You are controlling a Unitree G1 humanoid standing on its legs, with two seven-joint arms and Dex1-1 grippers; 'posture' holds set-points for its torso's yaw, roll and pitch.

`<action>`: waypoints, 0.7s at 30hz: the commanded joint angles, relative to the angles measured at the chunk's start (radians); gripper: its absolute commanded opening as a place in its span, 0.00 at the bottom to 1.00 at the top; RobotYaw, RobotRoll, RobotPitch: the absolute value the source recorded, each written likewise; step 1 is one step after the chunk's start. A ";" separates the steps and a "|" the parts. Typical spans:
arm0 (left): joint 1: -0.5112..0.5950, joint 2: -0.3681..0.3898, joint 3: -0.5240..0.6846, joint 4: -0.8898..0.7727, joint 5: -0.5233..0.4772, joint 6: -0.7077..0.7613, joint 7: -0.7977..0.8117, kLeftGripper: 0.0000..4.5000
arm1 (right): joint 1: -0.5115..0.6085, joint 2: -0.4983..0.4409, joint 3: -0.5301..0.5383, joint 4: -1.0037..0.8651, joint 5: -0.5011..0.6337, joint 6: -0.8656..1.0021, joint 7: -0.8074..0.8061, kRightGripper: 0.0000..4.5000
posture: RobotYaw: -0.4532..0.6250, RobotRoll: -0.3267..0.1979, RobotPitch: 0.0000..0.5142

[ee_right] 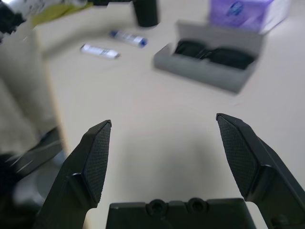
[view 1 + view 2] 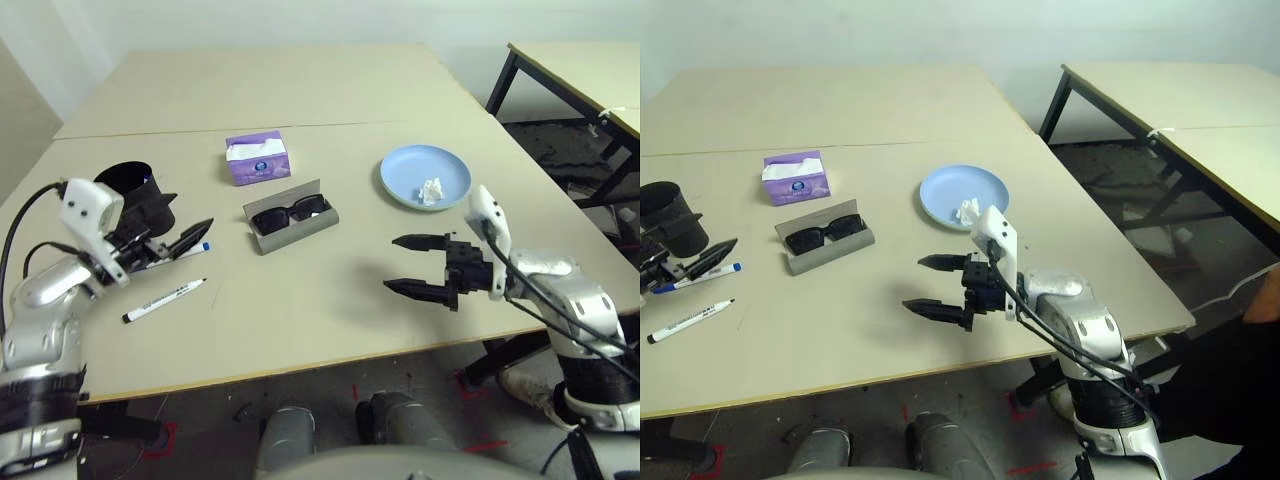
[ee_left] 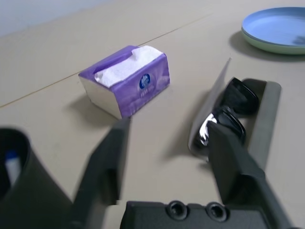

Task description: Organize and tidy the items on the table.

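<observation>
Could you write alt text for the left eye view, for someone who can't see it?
A beige table holds an open grey-green glasses case with black sunglasses inside, a purple tissue box, a blue plate with a crumpled tissue, a black cup and two marker pens. The right gripper hovers open; the left gripper is beside the blue-capped pen.

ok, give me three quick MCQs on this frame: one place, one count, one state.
1. Where is the tissue?
A. on the blue plate
B. in the cup
C. in the case

2. How many pens lie on the table?
A. one
B. two
C. three

3. The glasses case is:
A. shut
B. open, empty
C. open, with sunglasses inside

Answers:
1 A: the crumpled tissue sits on the plate.
2 B: a blue-capped pen and a black-capped pen.
3 C: the lid stands up behind the dark glasses.
</observation>
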 commanded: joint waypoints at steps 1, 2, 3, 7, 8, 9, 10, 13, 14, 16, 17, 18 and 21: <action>-0.051 0.005 -0.045 0.072 0.051 0.010 0.022 0.42 | 0.021 0.011 -0.016 0.065 0.035 -0.131 0.010 1.00 | 0.38 0.62 0.18; -0.072 0.000 -0.056 0.088 0.058 0.012 0.028 0.34 | 0.029 0.012 -0.014 0.081 0.047 -0.161 0.027 1.00 | 0.38 0.62 0.18; -0.092 -0.005 -0.066 0.105 0.066 0.012 0.032 0.27 | 0.035 0.012 -0.010 0.098 0.057 -0.186 0.041 1.00 | 0.38 0.62 0.18; -0.149 -0.030 -0.103 0.152 0.099 -0.006 0.057 0.01 | 0.052 -0.003 0.017 0.161 0.071 -0.281 0.113 1.00 | 0.37 0.62 0.18; -0.161 -0.039 -0.109 0.160 0.104 -0.006 0.064 0.01 | 0.056 -0.005 0.023 0.173 0.075 -0.296 0.131 1.00 | 0.38 0.62 0.18; -0.170 -0.047 -0.113 0.165 0.108 -0.005 0.069 0.01 | 0.059 -0.007 0.026 0.181 0.081 -0.305 0.144 1.00 | 0.38 0.62 0.18; -0.178 -0.054 -0.116 0.172 0.114 -0.008 0.077 0.01 | 0.064 -0.009 0.029 0.184 0.091 -0.306 0.157 1.00 | 0.38 0.62 0.18; -0.197 -0.070 -0.125 0.188 0.125 -0.014 0.094 0.01 | 0.087 -0.020 0.040 0.190 0.109 -0.315 0.193 1.00 | 0.38 0.62 0.17; -0.201 -0.075 -0.126 0.190 0.126 -0.014 0.098 0.01 | 0.094 -0.023 0.043 0.190 0.113 -0.319 0.202 1.00 | 0.38 0.62 0.17; -0.207 -0.081 -0.127 0.196 0.130 -0.016 0.101 0.01 | 0.103 -0.024 0.048 0.189 0.121 -0.319 0.209 1.00 | 0.38 0.62 0.17; -0.211 -0.084 -0.128 0.202 0.131 -0.018 0.103 0.01 | 0.104 -0.021 0.048 0.186 0.129 -0.314 0.208 1.00 | 0.37 0.62 0.16; -0.214 -0.087 -0.129 0.207 0.134 -0.021 0.104 0.01 | 0.105 -0.019 0.047 0.182 0.136 -0.310 0.206 1.00 | 0.37 0.62 0.16; -0.224 -0.097 -0.137 0.222 0.140 -0.028 0.105 0.01 | 0.106 -0.015 0.052 0.174 0.148 -0.303 0.196 1.00 | 0.37 0.62 0.16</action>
